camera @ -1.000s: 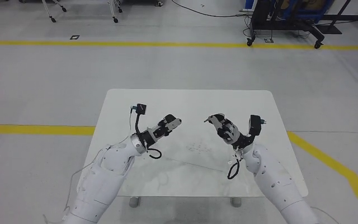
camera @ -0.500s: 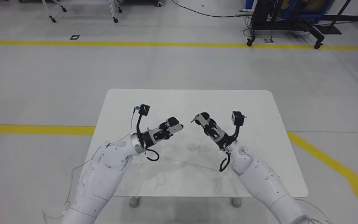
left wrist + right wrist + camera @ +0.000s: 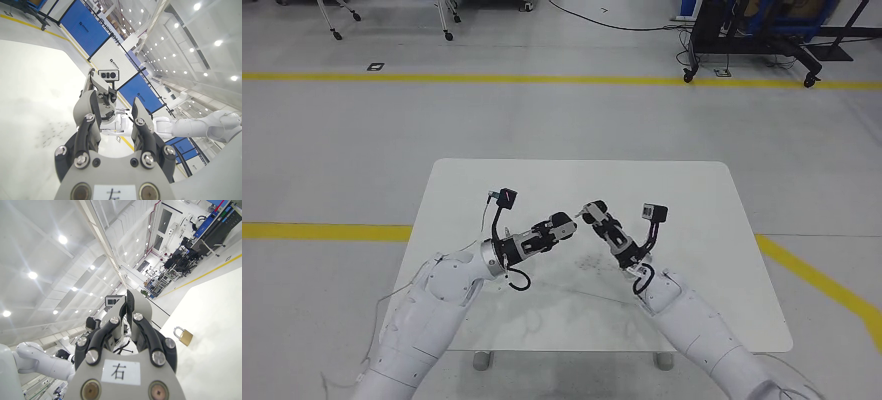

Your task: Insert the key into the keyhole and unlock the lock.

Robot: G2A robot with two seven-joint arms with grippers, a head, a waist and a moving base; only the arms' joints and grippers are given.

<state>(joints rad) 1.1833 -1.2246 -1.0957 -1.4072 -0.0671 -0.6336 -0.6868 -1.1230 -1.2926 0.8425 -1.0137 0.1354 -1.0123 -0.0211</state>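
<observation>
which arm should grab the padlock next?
Left, probably. Left gripper is open and empty; right gripper is shut, so it would need to open first. Padlock lies free on the table.

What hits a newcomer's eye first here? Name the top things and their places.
The two claws face each other almost tip to tip above the middle of the white table, the left claw open and the right claw shut. A brass padlock with a silver shackle lies on the table, in neither claw.
</observation>
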